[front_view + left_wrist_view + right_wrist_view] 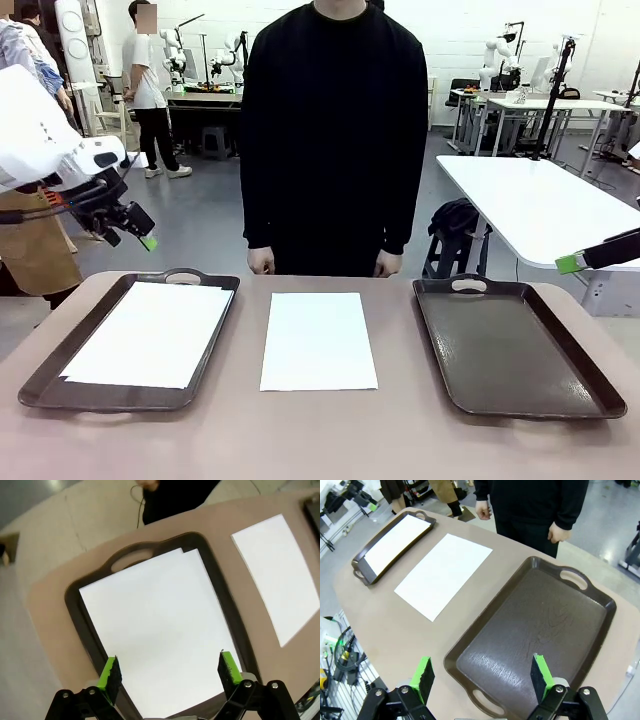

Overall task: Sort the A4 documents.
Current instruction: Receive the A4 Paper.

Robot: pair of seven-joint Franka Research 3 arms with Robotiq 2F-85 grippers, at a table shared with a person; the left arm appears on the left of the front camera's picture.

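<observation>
— A4 documents: where do they lie?
— One sheet (319, 341) lies flat on the bare table (320, 440), between the two trays and touching neither. More white paper (152, 333) lies inside the left tray (40, 385); in the left wrist view a second sheet's corner (192, 555) peeks out from under the top one near the handle, so that is a small stack.
— And the right tray?
— The right tray (520, 350) is dark brown with a bare, glossy bottom.
— What about the end effectors?
— The left end effector (169, 668) hangs above the left tray, its green-padded fingers (109, 672) spread wide with nothing between them. In the front view it sits up at the left, clear of the table (130, 228).
— The right one?
— The right end effector (481, 676) hovers over the near end of the right tray, fingers likewise apart and holding nothing. From the front, one green tip shows at the right edge (570, 263).
— And the person?
— Standing at the far side in a black top (335, 130), both hands (262, 261) hanging at the table's edge, touching no paper.
</observation>
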